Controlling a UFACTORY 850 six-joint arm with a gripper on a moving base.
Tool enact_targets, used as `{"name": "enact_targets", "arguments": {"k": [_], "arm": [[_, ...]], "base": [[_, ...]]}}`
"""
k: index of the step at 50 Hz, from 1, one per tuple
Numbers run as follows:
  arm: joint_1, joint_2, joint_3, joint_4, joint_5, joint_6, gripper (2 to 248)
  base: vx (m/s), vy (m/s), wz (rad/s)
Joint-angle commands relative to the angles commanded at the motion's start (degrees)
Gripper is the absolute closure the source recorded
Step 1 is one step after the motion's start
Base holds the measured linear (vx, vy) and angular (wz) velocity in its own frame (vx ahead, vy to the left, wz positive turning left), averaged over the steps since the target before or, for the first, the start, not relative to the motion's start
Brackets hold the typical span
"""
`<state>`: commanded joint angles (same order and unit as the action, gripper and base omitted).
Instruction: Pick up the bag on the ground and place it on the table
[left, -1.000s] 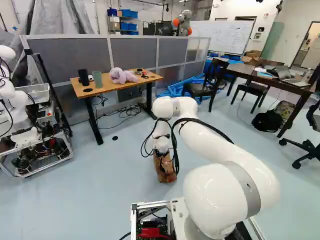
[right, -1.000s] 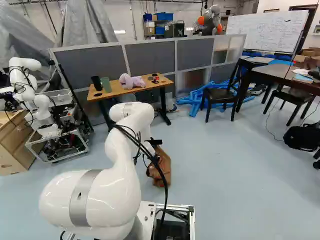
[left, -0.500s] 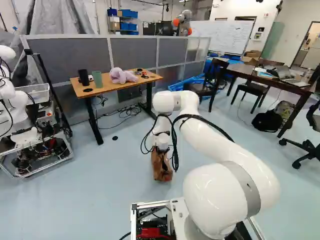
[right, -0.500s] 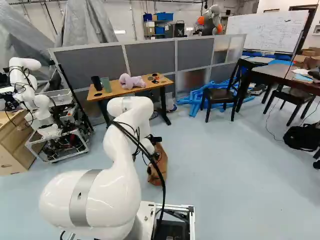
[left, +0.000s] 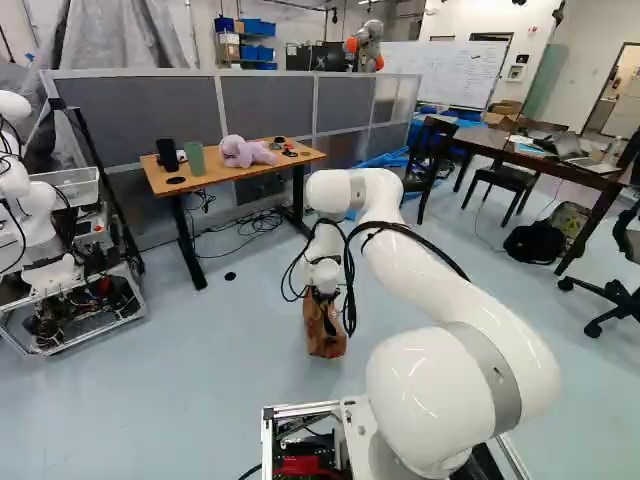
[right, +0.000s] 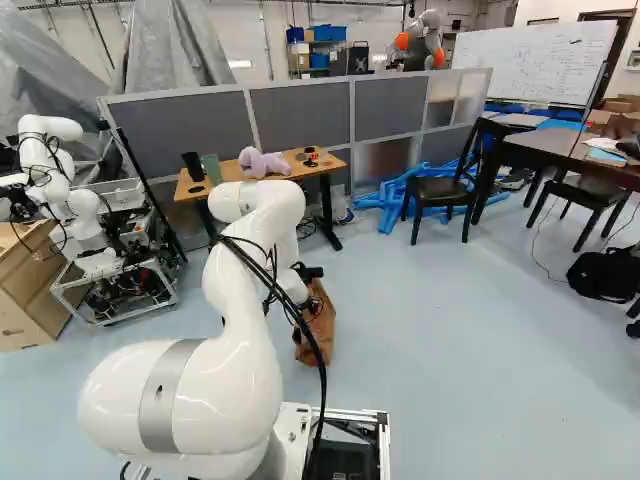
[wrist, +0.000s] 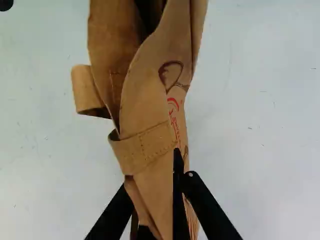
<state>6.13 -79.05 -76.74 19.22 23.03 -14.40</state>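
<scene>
The two black fingers (wrist: 206, 204) are clamped on the brown bag (wrist: 147, 107), its folded cloth pinched between them, a strap loop (wrist: 90, 92) sticking out ahead. The gripper (left: 321, 295) points down over the pale floor (left: 215, 400), the bag hanging below it; whether its bottom touches, I can't tell. Out past the arm (right: 245, 290) there's the wooden table (left: 215, 181), carrying a pink bundle (left: 245, 152) and a green cup (left: 195, 158). A grey partition (left: 265, 105) runs behind it, and another robot (right: 75, 200) stands off to the left.
</scene>
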Motion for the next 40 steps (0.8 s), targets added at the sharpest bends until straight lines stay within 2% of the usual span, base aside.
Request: {"name": "enact_targets", "arguments": {"k": [40], "arm": [[-0.01, 8.42, 7.14, 0.00, 0.00, 0.00, 229]], "base": [[0.000, 0.000, 0.000]]}}
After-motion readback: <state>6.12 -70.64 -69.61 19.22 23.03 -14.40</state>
